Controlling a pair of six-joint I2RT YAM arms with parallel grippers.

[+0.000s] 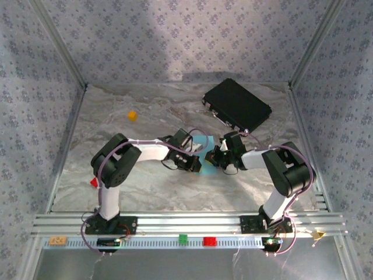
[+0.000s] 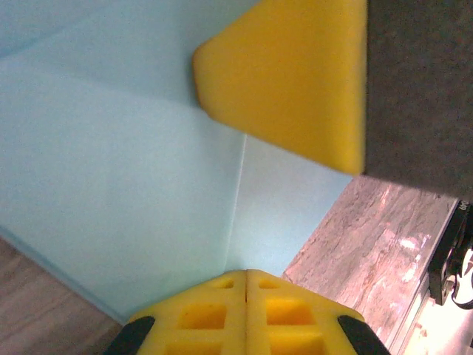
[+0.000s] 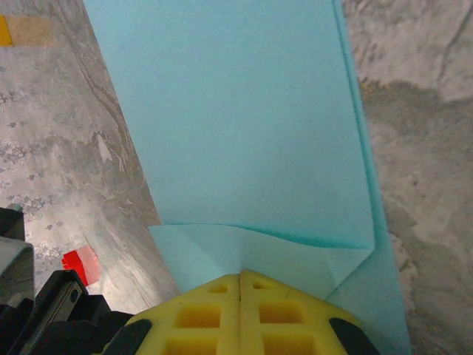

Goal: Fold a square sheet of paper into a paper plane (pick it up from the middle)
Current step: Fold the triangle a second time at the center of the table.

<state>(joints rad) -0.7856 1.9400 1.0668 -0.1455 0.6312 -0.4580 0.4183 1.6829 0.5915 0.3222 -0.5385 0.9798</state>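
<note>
The light-blue square sheet of paper lies folded into layers on the marble table between the two arms. A pointed paper plane is out of view. My left gripper is shut, and its yellow tips rest on the paper at the end of a straight crease. The right gripper's yellow fingertip presses the sheet just beyond. My right gripper is shut too, its tips sitting on a small turned-over flap at the near edge of the paper.
A black rectangular case lies at the back right. A tiny orange cube sits at the back left, and a red block lies beside the left arm. Green and red blocks sit on the front rail. Walls enclose three sides.
</note>
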